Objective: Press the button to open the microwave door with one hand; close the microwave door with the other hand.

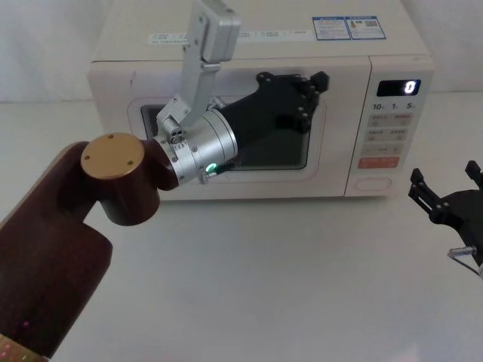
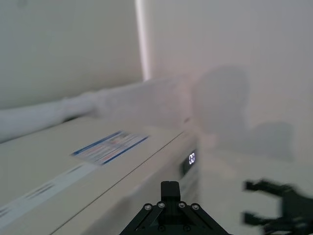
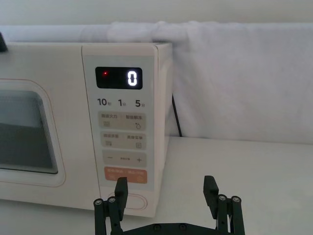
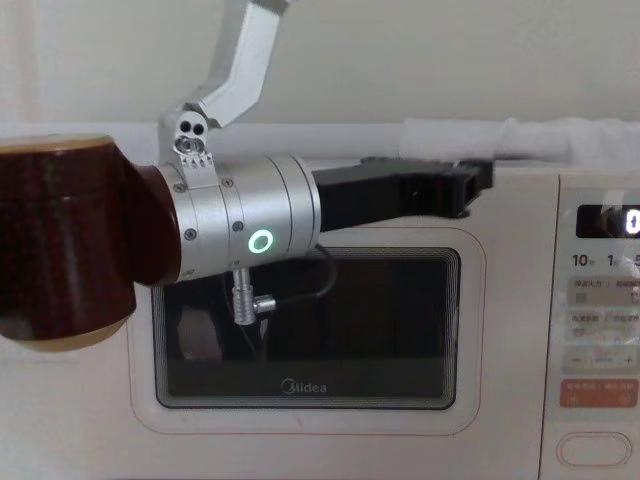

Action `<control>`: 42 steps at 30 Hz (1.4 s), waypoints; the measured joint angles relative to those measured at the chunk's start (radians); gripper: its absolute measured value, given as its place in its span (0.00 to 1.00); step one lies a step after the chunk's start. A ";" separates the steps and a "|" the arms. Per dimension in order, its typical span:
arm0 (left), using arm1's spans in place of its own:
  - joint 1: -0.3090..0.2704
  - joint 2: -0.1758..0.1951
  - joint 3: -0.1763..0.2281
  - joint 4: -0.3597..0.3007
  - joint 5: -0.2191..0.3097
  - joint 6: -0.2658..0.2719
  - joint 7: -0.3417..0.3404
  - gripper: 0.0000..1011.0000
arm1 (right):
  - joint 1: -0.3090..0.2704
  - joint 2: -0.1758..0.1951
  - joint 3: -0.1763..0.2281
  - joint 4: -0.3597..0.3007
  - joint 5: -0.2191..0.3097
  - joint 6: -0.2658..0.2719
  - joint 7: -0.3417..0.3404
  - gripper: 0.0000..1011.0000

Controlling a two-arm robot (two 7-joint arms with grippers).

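— Looking at your left gripper [image 1: 313,84], it sits at the upper edge of the microwave door [image 4: 470,330], which is flush shut; whether its fingers are spread, I cannot tell.

— And your right?

— Your right gripper [image 3: 166,188] hangs with fingers spread, near the button [image 3: 133,201] at the keypad panel's [image 3: 122,147] foot.

Left pincer [image 1: 313,83] crowds the microwave door [image 4: 310,415] — button [image 3: 128,201] unobstructed.
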State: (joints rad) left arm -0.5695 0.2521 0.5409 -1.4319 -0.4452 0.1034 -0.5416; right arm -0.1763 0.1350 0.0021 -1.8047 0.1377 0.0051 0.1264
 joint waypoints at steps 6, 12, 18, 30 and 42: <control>0.031 0.021 0.002 -0.039 -0.077 -0.021 -0.062 0.00 | 0.000 0.000 0.000 0.000 0.000 0.000 0.000 0.99; 0.074 0.053 0.001 -0.091 -0.123 -0.021 -0.069 0.00 | 0.000 0.000 0.000 0.000 0.000 0.000 0.000 0.99; 0.164 0.115 -0.018 -0.167 -0.179 -0.033 -0.068 0.00 | 0.000 0.000 0.000 0.000 0.000 0.000 0.000 0.99; 0.430 0.253 -0.133 -0.320 -0.157 -0.145 0.136 0.00 | 0.000 0.000 0.000 0.000 0.000 0.000 0.000 0.99; 0.600 0.196 -0.310 -0.375 0.027 -0.250 0.481 0.00 | 0.000 0.000 0.000 0.000 0.000 0.000 0.000 0.99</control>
State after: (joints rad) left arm 0.0309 0.4478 0.2305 -1.8066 -0.4182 -0.1467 -0.0604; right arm -0.1763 0.1350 0.0020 -1.8047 0.1377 0.0051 0.1264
